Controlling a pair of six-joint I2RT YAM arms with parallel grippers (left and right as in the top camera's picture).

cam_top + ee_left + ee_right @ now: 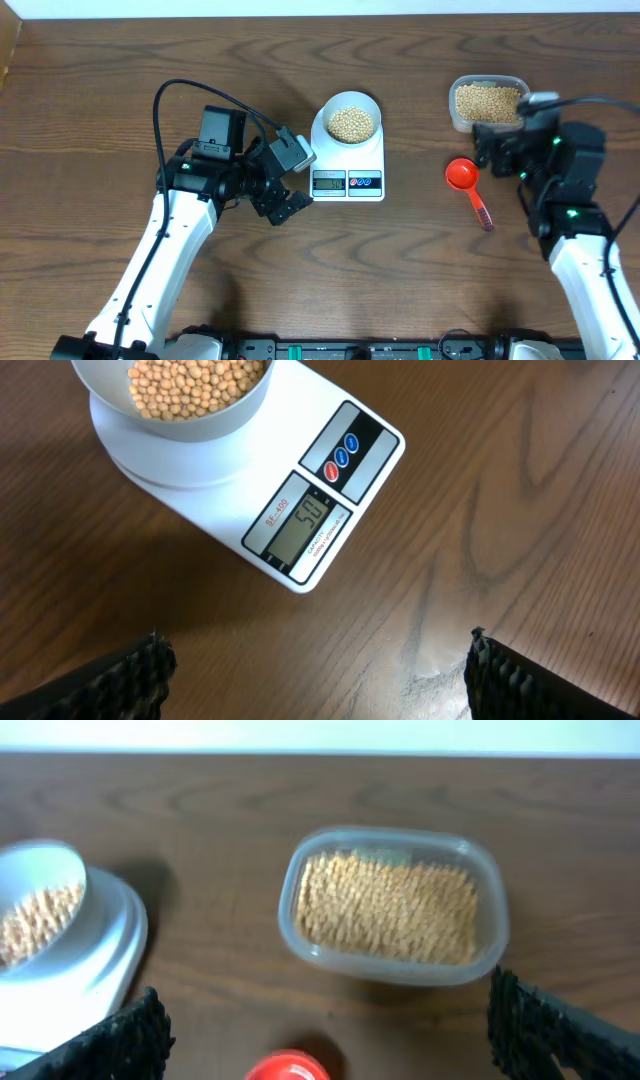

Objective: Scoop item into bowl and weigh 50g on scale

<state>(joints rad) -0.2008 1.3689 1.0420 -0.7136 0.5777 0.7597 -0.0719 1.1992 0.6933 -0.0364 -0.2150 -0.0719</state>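
The white bowl (350,108) stands on the white scale (348,172) and holds beige beans (351,124). In the left wrist view the bowl (175,415) sits at the top left and the scale's display (309,518) reads 50. My left gripper (285,205) is open and empty, just left of the scale's display end; its fingers (318,670) frame bare table. My right gripper (497,150) is open and empty, between the clear tub of beans (487,103) and a red scoop (463,175). The tub (392,906) and the scoop's red bowl (287,1067) show in the right wrist view.
The red scoop's handle (480,208) points toward the front right. The clear tub stands near the table's far edge. The scale's buttons (364,182) face the front. Cables run from the left arm (165,100).
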